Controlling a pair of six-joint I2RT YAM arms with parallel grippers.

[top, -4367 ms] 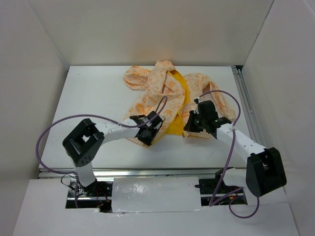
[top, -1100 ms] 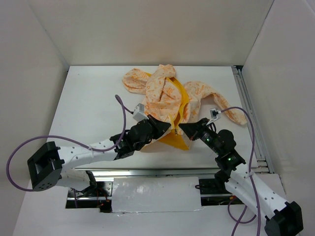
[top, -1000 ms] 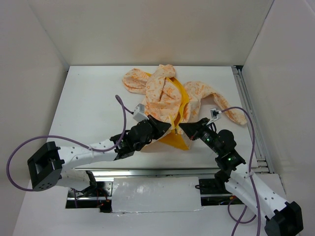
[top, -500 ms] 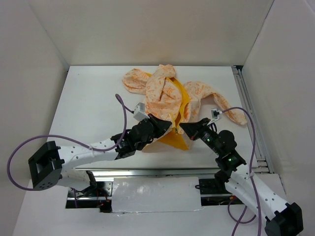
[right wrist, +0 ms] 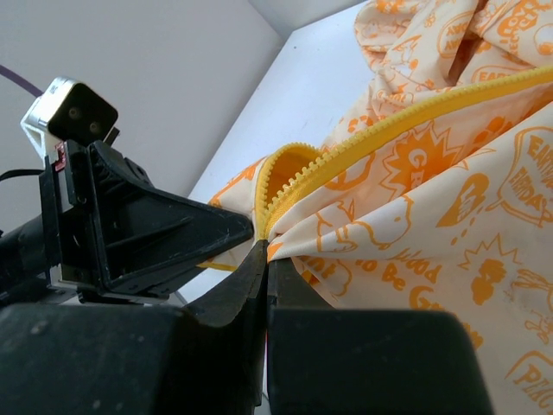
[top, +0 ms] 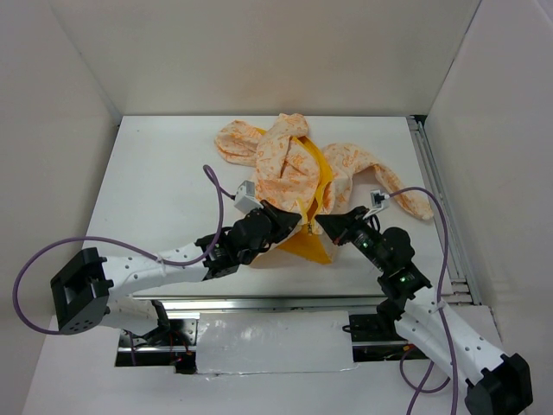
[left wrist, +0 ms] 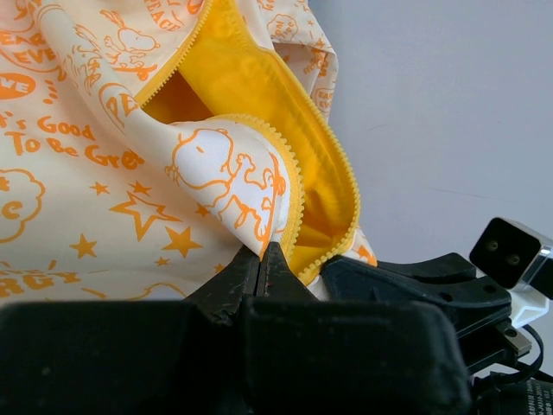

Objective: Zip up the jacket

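Observation:
The jacket point(top: 294, 169), cream with orange print and yellow lining, lies open on the table, its hem lifted. My left gripper point(top: 294, 222) is shut on the left front edge by the yellow zipper strip point(left wrist: 289, 203). My right gripper point(top: 321, 222) is shut on the right front edge at its zipper strip point(right wrist: 346, 164). The two grippers' tips nearly meet at the bottom of the opening. In the left wrist view the right gripper's fingers point(left wrist: 406, 281) lie just right of my left gripper point(left wrist: 262, 251). In the right wrist view the left gripper's fingers point(right wrist: 173, 229) lie left of my right gripper point(right wrist: 266, 246).
The white table point(top: 155, 173) is walled by white panels on three sides. A rail point(top: 436, 199) runs along its right edge. A jacket sleeve point(top: 406, 194) trails toward that rail. Purple cables point(top: 112, 246) loop from both arms.
Since 4.4 s ago both arms have risen and moved inward, holding the jacket's lower front edges and lifting them together. In the last second the left gripper edged slightly right.

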